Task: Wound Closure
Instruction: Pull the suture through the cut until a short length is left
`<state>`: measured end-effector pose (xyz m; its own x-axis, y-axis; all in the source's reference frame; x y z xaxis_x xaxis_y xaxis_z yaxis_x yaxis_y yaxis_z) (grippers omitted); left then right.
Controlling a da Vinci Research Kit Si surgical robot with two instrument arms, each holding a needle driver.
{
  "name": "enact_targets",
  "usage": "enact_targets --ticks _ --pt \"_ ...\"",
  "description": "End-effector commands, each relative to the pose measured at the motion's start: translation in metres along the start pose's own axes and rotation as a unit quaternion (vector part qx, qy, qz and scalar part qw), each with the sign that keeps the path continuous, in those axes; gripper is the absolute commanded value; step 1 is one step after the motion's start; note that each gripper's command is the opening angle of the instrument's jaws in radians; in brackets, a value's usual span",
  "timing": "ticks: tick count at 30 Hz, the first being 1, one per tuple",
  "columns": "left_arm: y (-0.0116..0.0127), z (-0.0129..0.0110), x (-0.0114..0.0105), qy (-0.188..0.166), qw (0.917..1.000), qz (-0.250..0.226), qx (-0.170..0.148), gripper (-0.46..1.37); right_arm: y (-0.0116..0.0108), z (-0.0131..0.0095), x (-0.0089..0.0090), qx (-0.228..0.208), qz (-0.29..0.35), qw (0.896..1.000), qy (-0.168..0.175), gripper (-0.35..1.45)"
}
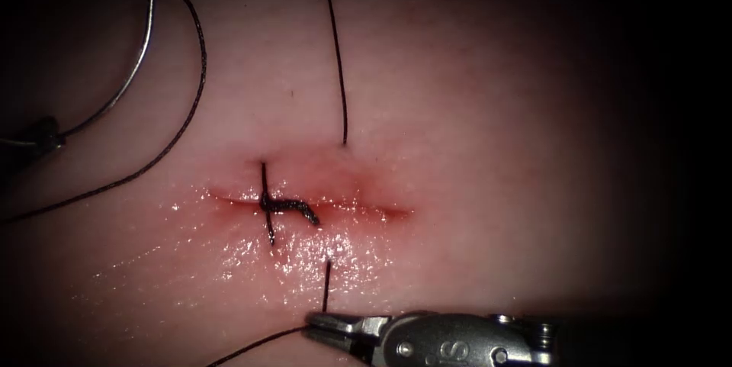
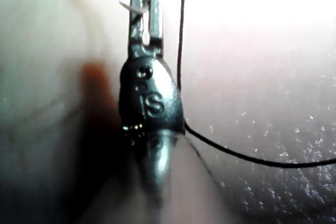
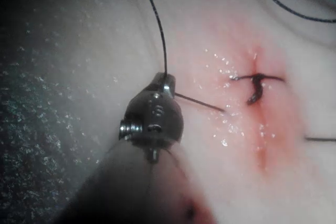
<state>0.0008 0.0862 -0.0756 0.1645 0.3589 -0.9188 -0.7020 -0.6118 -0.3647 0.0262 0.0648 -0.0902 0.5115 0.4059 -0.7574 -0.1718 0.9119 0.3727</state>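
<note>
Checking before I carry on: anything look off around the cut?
Nothing stands out. The left tool holds the needle by one end, clear of the tissue. The right tool is shut on the thread. One knot sits on the cut.

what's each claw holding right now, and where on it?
Left claw holds the needle near one end, off the tissue, left of the cut. Right claw is shut on the thread just below the cut.
</note>
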Motion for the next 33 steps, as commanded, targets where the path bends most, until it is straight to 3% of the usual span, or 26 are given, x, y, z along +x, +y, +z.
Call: enact_targets --ticks 1,6,21,27,33 --pt "0.0 0.0 0.0 0.0 1.0 0.0 -0.001 -0.35 -0.0007 -0.0003 0.0003 0.005 -0.001 1.0 0.001 -0.35" --pt "-0.0001 0.0001 0.0 0.0 1.0 0.0 -0.001 -0.35 -0.0031 -0.001 0.0017 0.013 0.001 1.0 0.003 -0.35" --pt "0.0 0.0001 -0.0001 0.0 1.0 0.0 -0.002 -0.35 -0.014 -0.0014 0.0056 0.059 -0.007 0.998 -0.019 -0.35" --pt "0.0 0.0001 -0.0001 0.0 1.0 0.0 -0.002 -0.35 -0.016 -0.0014 0.0057 0.061 -0.003 0.998 -0.016 -0.35" --pt "0.0 0.0001 -0.0001 0.0 1.0 0.0 -0.002 -0.35 -0.0181 -0.0009 0.0044 0.062 -0.001 0.998 -0.014 -0.35"
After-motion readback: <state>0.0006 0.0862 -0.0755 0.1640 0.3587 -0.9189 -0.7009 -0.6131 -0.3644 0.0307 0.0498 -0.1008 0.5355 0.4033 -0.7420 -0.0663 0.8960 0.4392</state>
